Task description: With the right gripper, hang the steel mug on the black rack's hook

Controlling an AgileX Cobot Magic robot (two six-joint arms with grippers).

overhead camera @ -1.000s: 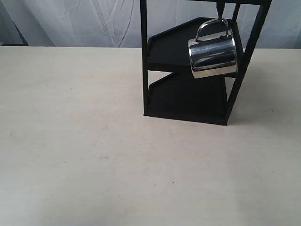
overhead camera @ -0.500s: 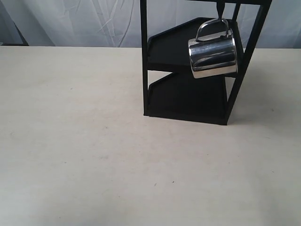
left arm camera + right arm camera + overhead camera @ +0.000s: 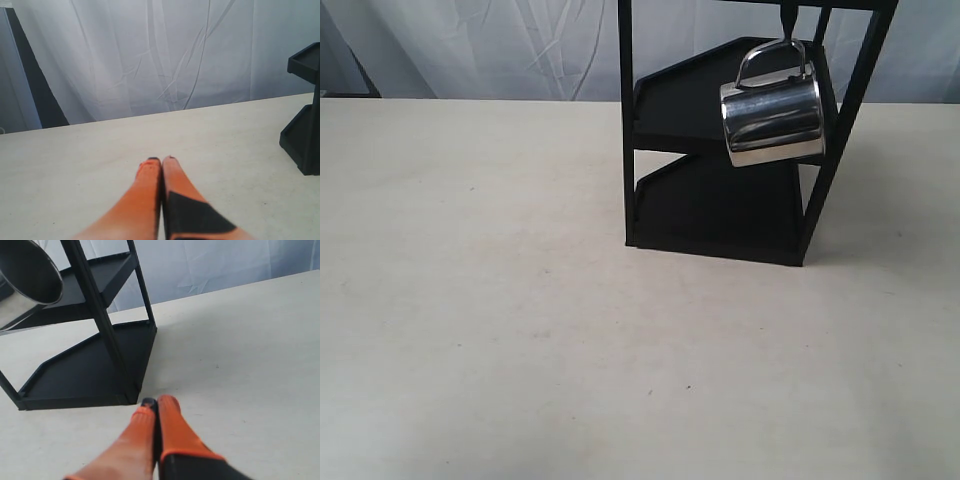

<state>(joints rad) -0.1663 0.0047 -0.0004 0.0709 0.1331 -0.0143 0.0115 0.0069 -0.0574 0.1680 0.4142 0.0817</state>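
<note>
The steel mug (image 3: 772,122) hangs by its looped handle from the hook (image 3: 786,20) under the top bar of the black rack (image 3: 720,200), tilted, in front of the upper shelf. Its open mouth (image 3: 27,270) shows in the right wrist view beside the rack's post (image 3: 100,320). My right gripper (image 3: 157,402) is shut with nothing in it, low over the table a short way from the rack's foot. My left gripper (image 3: 161,160) is shut and empty over bare table, with the rack's edge (image 3: 305,125) far off to one side. Neither gripper shows in the exterior view.
The pale table (image 3: 470,300) stretches wide to the left of and in front of the rack. A white curtain (image 3: 470,50) hangs behind the table. A dark panel (image 3: 35,85) stands by the curtain in the left wrist view.
</note>
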